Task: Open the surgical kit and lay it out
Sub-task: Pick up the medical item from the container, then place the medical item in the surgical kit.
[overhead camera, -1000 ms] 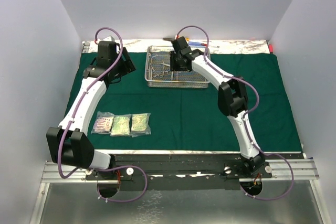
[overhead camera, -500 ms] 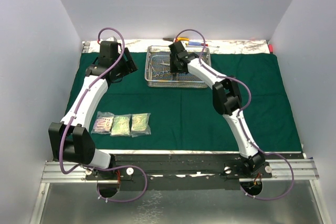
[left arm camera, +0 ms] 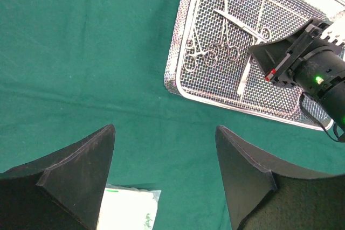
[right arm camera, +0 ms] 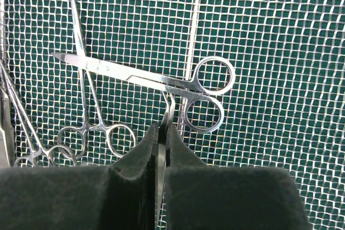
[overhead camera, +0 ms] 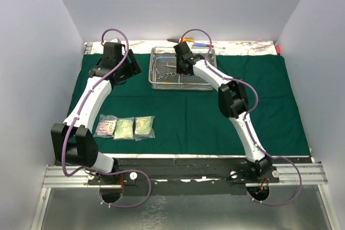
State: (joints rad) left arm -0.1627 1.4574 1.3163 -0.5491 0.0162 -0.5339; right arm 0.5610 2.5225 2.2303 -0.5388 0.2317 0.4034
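Top external view has the dark green cloth wrap (overhead camera: 188, 111) spread flat across the worktop (overhead camera: 242, 47). The rectangular steel wire-mesh tray (overhead camera: 161, 86) sits on the cloth toward 12 o'clock, near the far edge. Three small clear packets (overhead camera: 124, 127) lie side by side in a row on the cloth at about 7 o'clock, well apart from the tray.

The right pincer (right arm camera: 161, 133) is down inside the tray. From its own camera the two dark fingers are pressed nearly together with the slim steel forceps (right arm camera: 168, 112) pinched between them, so it is clamped on the forceps. Just beyond the fingertips, at 12 o'clock from them, lie steel scissors (right arm camera: 145, 78) with blades pointing to 9 o'clock and ring handles right beside the forceps. Ring-handled steel clamps (right arm camera: 89, 122) lie on the mesh over at the 9 o'clock side.

The left pincer (left arm camera: 164, 129) hangs above bare cloth at 9 o'clock from the tray. Its jaws are spread wide with nothing between them. A corner of one packet shows beneath it.
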